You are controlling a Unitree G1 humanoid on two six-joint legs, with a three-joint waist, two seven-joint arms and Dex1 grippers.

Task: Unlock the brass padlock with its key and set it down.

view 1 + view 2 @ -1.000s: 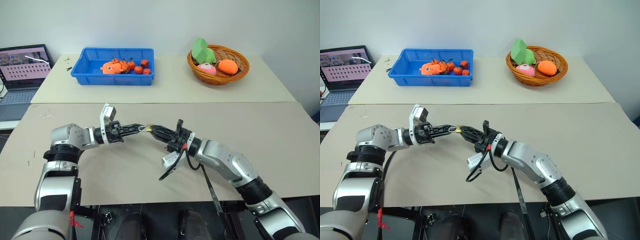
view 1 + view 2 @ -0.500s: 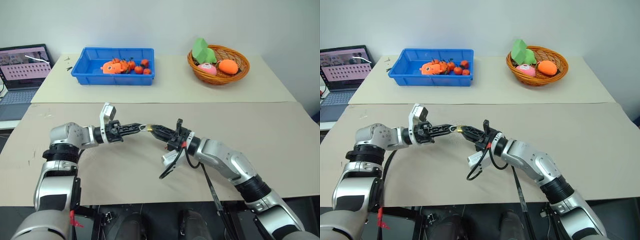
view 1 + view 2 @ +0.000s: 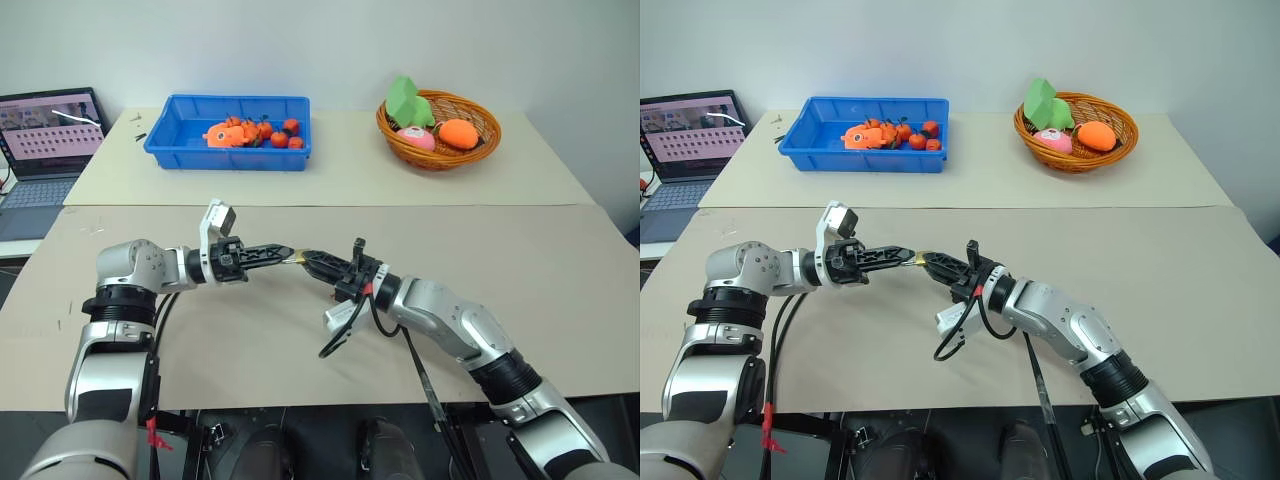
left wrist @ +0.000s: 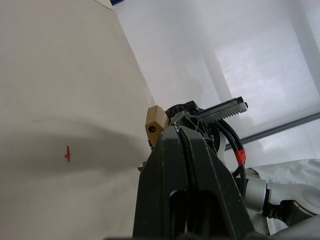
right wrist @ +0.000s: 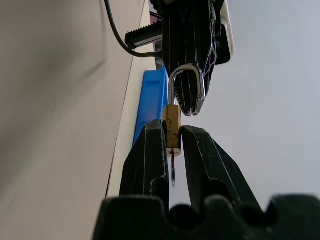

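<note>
Both tools meet mid-air over the desk, tip to tip. Right tool is clamped narrow on the brass padlock, body pinched between its two fingers, shackle pointing away toward the left tool. The key sits in the keyway at the body's near end, hanging between the right fingers. The shackle looks sprung: one leg is free of the body in the right wrist view (so I read it as already unlocked, or very nearly).

Left tool is fully closed, tips right at the shackle's free end; can't tell from these views whether it actually pinches the shackle or just touches it.

Step in hand, as I judge it: end of unlocking, shackle being opened. Next move calls for the left tool to back off clear of the shackle, then the right arm lowers the padlock to bare desk and opens. Risk: the tiny lock slips or the key drops out on release.
</note>
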